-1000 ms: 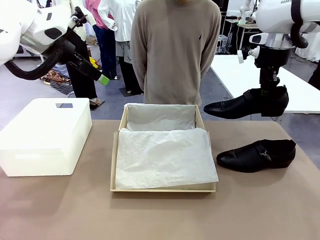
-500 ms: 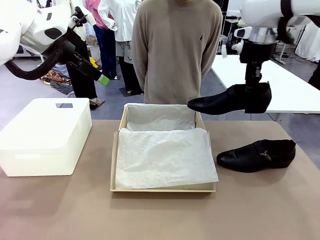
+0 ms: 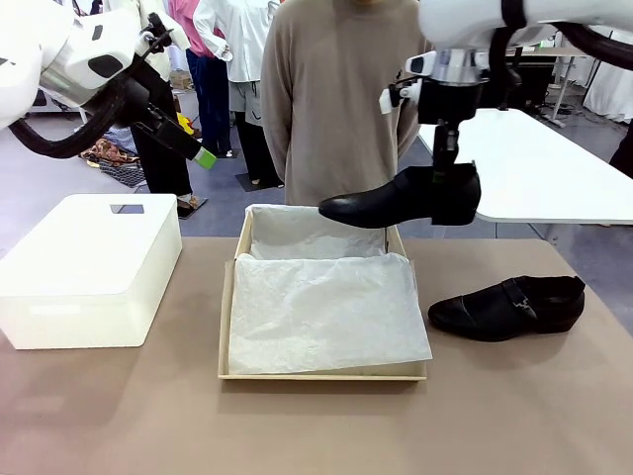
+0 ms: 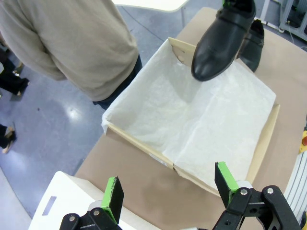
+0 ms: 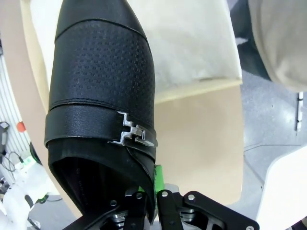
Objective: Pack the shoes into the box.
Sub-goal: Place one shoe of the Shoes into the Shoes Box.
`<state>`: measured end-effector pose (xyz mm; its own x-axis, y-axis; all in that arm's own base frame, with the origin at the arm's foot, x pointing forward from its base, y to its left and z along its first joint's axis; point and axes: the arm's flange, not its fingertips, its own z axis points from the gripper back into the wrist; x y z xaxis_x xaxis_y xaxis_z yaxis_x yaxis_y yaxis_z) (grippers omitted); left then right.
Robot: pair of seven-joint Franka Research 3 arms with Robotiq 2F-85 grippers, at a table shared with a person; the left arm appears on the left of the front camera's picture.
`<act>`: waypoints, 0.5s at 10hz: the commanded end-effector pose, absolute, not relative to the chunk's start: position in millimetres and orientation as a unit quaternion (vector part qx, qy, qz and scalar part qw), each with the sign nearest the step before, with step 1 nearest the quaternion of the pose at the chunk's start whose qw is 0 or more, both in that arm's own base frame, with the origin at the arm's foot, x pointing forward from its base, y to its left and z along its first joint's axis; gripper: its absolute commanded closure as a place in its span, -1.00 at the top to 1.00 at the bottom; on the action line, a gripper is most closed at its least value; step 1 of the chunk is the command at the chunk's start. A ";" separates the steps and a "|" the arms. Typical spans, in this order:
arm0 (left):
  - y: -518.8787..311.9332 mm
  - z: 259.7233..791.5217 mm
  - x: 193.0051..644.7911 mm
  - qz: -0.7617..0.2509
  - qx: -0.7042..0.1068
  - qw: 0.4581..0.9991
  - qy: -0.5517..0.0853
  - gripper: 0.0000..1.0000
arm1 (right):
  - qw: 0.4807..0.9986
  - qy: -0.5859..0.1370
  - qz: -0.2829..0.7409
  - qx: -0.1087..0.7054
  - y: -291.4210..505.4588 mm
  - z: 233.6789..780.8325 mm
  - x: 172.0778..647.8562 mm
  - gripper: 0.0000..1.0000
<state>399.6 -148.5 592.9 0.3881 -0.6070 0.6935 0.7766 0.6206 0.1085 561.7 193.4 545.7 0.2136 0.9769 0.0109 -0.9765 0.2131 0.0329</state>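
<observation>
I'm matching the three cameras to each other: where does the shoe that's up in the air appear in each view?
Front view: the lifted shoe is upper middle-right, toe pointing left above the far right corner of the box.
Left wrist view: the lifted shoe is top right, toe down over the tissue paper.
Right wrist view: the lifted shoe is in the left half, toe up, buckle low.
Shared landmark: the box.

Front cam across table (image 3: 99, 416), L wrist high over box (image 4: 144, 146), R wrist close on shoe (image 5: 100, 72), all 3 share box
</observation>
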 end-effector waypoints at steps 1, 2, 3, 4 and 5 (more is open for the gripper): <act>-145.8 591.7 400.6 -0.424 -0.125 0.820 -0.364 1.00 | 0.785 0.005 0.619 0.025 219.7 551.7 570.5 -1.00; -145.8 591.7 400.6 -0.424 -0.125 0.820 -0.364 1.00 | 0.781 0.007 0.624 0.025 232.9 545.8 571.4 -1.00; -145.8 591.7 400.6 -0.424 -0.125 0.820 -0.364 1.00 | 0.780 0.010 0.625 0.028 246.1 540.0 574.7 -1.00; -145.8 591.7 400.6 -0.424 -0.125 0.820 -0.364 1.00 | 0.781 0.011 0.624 0.032 256.3 536.0 577.6 -1.00; -145.8 591.7 400.6 -0.424 -0.125 0.820 -0.364 1.00 | 0.786 0.009 0.617 0.032 265.6 532.3 580.8 -1.00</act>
